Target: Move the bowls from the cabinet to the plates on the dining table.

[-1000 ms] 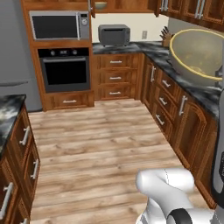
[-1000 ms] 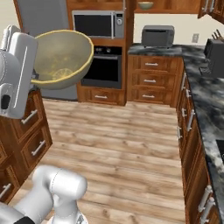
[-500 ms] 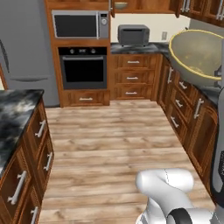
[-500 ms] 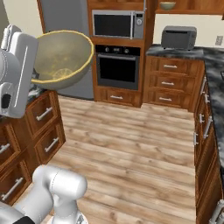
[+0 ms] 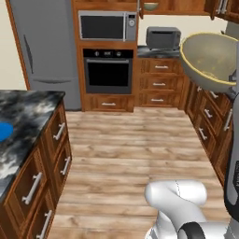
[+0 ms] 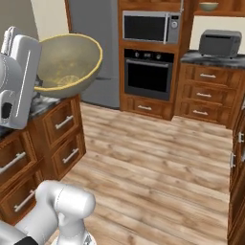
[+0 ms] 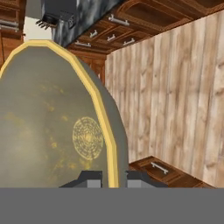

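One bowl [image 7: 52, 127] is pinched by its rim in my closed gripper [image 7: 109, 177], carried high at the upper right of the left base view. The blue plate [image 5: 3, 130] sits at that frame's far left edge on the dining table [image 5: 28, 116], well apart from the bowl; a second bowl [image 5: 150, 6], I think, sits in the cabinet [image 5: 177, 5] at top centre.

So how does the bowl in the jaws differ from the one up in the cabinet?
The held bowl is carried tipped on its side, its tan inside facing the base cameras; the cabinet bowl sits upright on the shelf. The held bowl is off any surface, pinched at its rim by the gripper; the cabinet bowl rests untouched. Both share a pale yellowish rim.
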Tool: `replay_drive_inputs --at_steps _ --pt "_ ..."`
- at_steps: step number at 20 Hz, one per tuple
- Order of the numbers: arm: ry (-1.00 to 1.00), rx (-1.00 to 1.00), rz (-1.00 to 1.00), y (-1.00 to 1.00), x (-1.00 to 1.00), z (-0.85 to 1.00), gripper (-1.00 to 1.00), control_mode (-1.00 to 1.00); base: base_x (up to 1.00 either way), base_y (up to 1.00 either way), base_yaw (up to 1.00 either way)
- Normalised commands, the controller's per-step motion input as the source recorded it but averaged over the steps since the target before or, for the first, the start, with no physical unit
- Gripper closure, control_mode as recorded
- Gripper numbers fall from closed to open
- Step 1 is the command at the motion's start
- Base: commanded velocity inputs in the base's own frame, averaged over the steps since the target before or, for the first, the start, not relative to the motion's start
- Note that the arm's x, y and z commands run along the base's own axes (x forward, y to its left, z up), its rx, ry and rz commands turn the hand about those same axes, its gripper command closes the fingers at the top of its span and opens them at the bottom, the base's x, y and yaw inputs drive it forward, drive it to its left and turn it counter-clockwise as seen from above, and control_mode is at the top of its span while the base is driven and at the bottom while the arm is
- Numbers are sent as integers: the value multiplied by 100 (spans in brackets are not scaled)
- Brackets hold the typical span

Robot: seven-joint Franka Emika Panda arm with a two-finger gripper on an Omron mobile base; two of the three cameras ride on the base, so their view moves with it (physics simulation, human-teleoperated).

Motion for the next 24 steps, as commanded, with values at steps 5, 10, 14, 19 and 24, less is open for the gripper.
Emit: replay_drive_inputs --at_steps 5,10,14,19,24 --pt "0 0 0 0 0 0 100 100 0 0 25" --pt "0 0 0 0 0 0 100 100 0 0 25" --pt "0 0 0 0 0 0 100 100 0 0 25" --pt "0 0 0 0 0 0 100 100 0 0 25" --pt "0 0 0 0 0 0 100 100 0 0 25"
